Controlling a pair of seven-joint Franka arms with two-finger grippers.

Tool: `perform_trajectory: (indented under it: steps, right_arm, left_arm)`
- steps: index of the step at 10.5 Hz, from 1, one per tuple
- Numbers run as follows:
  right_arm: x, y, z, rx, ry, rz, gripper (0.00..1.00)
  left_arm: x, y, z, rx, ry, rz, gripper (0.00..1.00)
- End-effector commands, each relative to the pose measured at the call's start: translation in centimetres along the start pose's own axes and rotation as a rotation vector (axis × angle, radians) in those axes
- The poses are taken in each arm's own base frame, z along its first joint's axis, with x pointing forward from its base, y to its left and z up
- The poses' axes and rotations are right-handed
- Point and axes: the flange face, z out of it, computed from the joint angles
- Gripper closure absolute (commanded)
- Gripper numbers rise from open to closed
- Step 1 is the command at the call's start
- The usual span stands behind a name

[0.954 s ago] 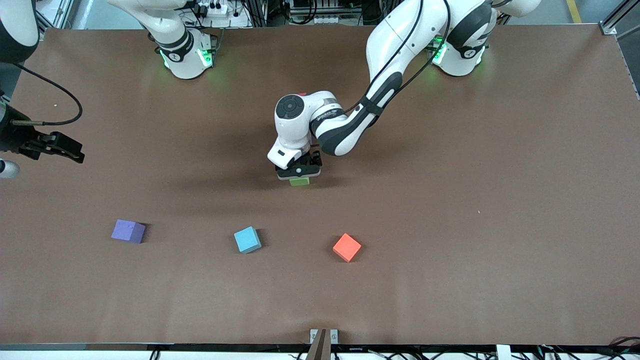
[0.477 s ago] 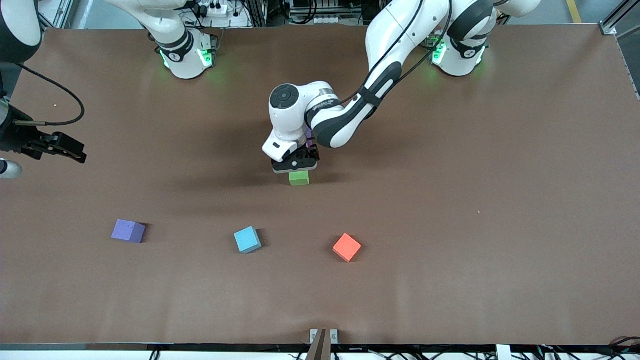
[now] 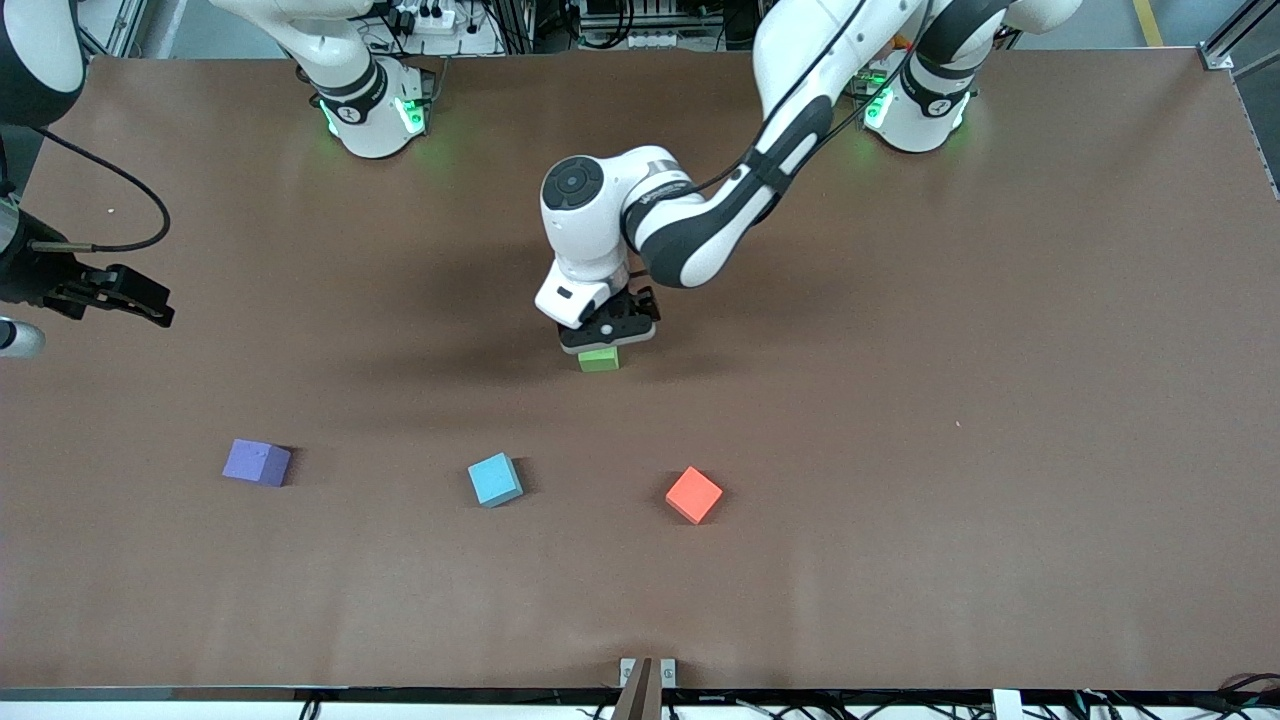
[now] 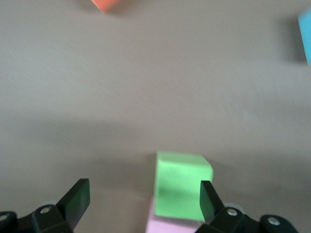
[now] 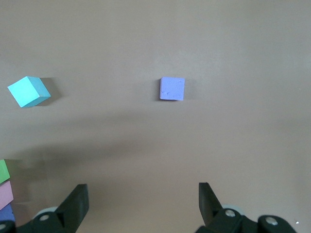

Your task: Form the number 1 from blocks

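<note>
The green block (image 3: 599, 360) sits mid-table, touching a pink block (image 4: 170, 226) that the left hand hides in the front view. My left gripper (image 3: 607, 334) hovers open just over them; the green block (image 4: 182, 185) lies close to one finger (image 4: 209, 199), the other finger well apart. In the right wrist view green (image 5: 4, 171), pink (image 5: 5, 194) and a blue-purple block (image 5: 6, 214) form a line. A lone purple block (image 3: 257, 463) lies toward the right arm's end. My right gripper (image 3: 140, 300) waits open at that table end, holding nothing. The red and second pink blocks are hidden.
A cyan cube (image 3: 495, 479) and an orange cube (image 3: 694, 494) lie nearer the front camera than the green block, with bare brown table (image 3: 950, 450) around them. The left arm's forearm (image 3: 700, 230) hangs over the table's middle.
The left gripper has risen off the green block, first drifting away from the front camera, then toward the left arm's end. The green block stays put. The right arm has not moved.
</note>
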Motion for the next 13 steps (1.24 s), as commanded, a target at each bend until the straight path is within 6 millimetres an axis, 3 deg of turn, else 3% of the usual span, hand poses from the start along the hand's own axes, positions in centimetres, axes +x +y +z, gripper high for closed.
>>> perform_trajectory:
  steps: [1,3,5,7,9,12,13]
  right_arm:
    - [0.0,-0.4,-0.2,-0.004,0.000,0.023,0.00]
    - [0.1,0.1,-0.1,-0.004,0.002,0.027,0.00]
    - [0.2,0.0,-0.4,-0.003,0.005,0.028,0.00]
    - [0.2,-0.8,-0.5,-0.003,0.007,0.017,0.00]
    - [0.3,-0.8,-0.4,-0.002,0.007,0.016,0.00]
    - [0.5,-0.6,-0.1,-0.001,0.006,0.020,0.00]
    - [0.7,-0.7,0.4,-0.003,-0.002,0.021,0.00]
  left_arm:
    - [6.2,-5.1,-3.2,0.046,-0.009,-0.105,0.00]
    - [12.3,-10.2,-5.2,0.063,0.004,-0.210,0.00]
    - [18.2,-16.8,-8.2,0.082,0.009,-0.258,0.00]
    - [22.7,-22.8,-8.5,0.105,-0.005,-0.279,0.00]
    - [25.5,-27.2,-8.0,0.129,-0.024,-0.297,0.00]
    - [25.5,-34.1,-9.9,0.160,-0.132,-0.245,0.00]
    - [24.6,-36.1,-10.4,0.160,-0.154,-0.231,0.00]
